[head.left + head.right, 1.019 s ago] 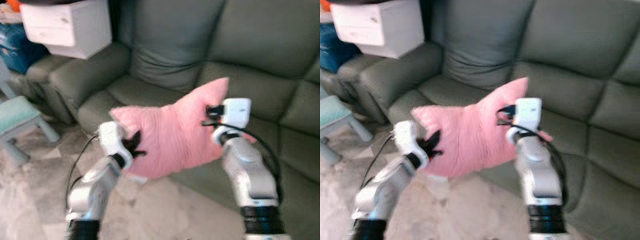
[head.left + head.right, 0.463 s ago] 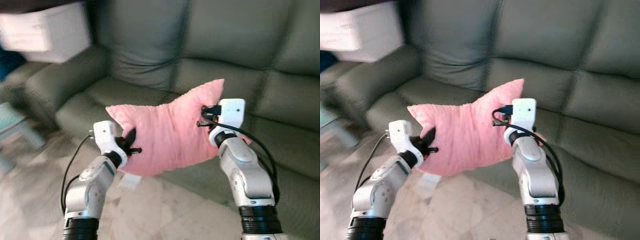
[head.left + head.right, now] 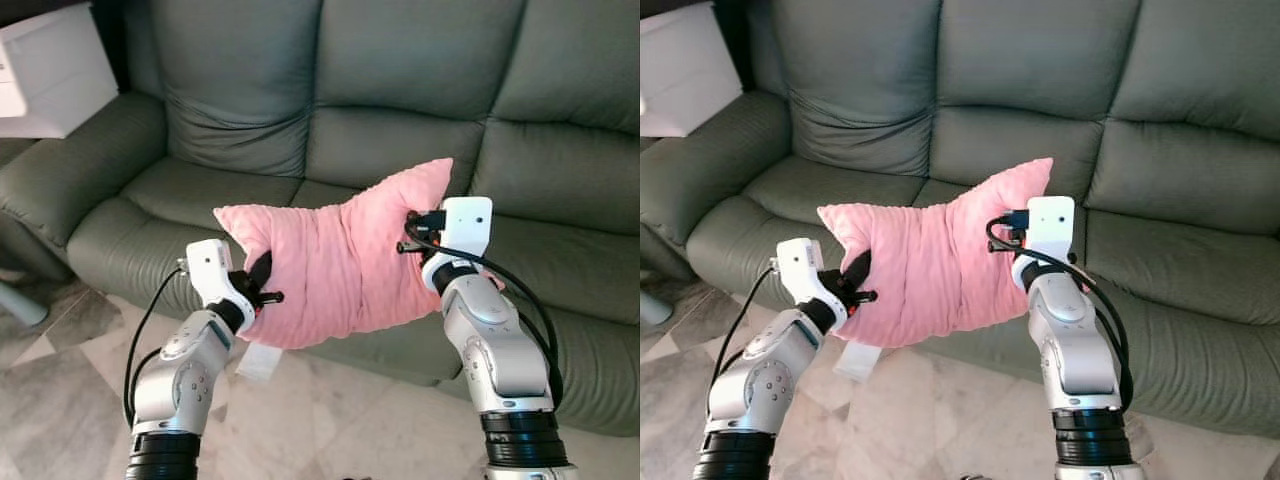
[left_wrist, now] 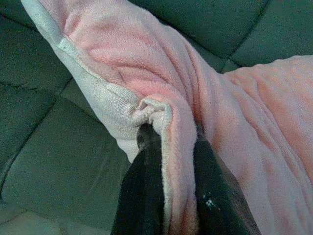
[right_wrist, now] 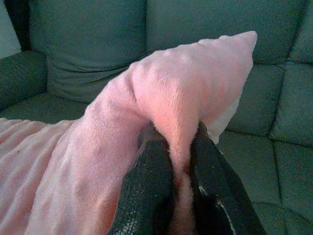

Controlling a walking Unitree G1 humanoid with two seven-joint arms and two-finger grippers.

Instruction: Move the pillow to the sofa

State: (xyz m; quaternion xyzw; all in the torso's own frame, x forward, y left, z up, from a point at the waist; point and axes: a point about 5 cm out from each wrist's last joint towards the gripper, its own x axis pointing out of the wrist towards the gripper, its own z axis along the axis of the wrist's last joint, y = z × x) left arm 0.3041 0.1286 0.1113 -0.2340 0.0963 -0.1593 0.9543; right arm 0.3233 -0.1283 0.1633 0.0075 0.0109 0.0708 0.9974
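Held up in the air between both arms: pink pillow [image 3: 335, 265], stretched crosswise in front of the grey-green sofa [image 3: 400, 90], above the front edge of its seat cushions and not resting on them. Left gripper [image 4: 168, 147] pinched shut on the pillow's seam edge — fabric bunched between the two black fingers [image 4: 146, 181], their tips buried in the fold. Right gripper [image 5: 173, 142] clamped likewise on a raised ridge of plush near the upper corner, fingertips hidden under the pink pile. Partly covered by the pillow: the sofa's middle seat. Cut off at the upper left: a white box [image 3: 45, 70]. Pale slip [image 3: 257, 361] hanging from the pillow's lower edge, near the left gripper.
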